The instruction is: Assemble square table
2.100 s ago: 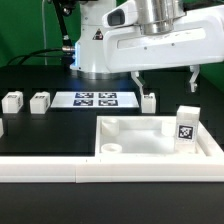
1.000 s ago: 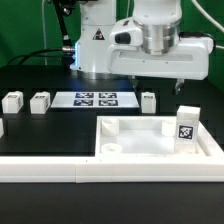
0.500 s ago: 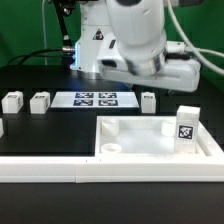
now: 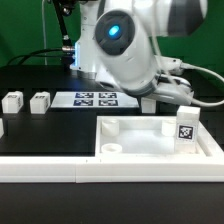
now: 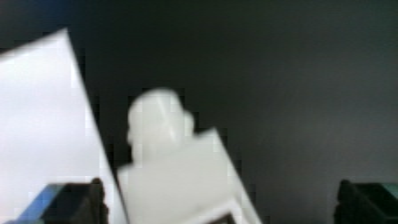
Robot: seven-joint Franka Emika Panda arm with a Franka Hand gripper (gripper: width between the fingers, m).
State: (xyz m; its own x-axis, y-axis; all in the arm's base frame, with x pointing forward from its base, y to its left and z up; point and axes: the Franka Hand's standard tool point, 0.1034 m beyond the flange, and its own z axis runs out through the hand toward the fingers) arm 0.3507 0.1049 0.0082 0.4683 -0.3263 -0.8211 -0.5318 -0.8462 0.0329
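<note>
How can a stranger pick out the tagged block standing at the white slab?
Find the large white square slab at the front of the exterior view. At its near corner on the exterior view's right one small white block stands upright. It alone stands at the slab, its black-and-white tag facing the camera; the other blocks sit on the black table beside the marker board.

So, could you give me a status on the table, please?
Tool open, empty, near a blurred white piece. Tabletop flat, one tagged leg upright at its corner. Nothing seen blocking.

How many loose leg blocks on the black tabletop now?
3: two leg blocks at the exterior view's left, one beside the marker board, partly behind the arm. A left-edge sliver may be another.
</note>
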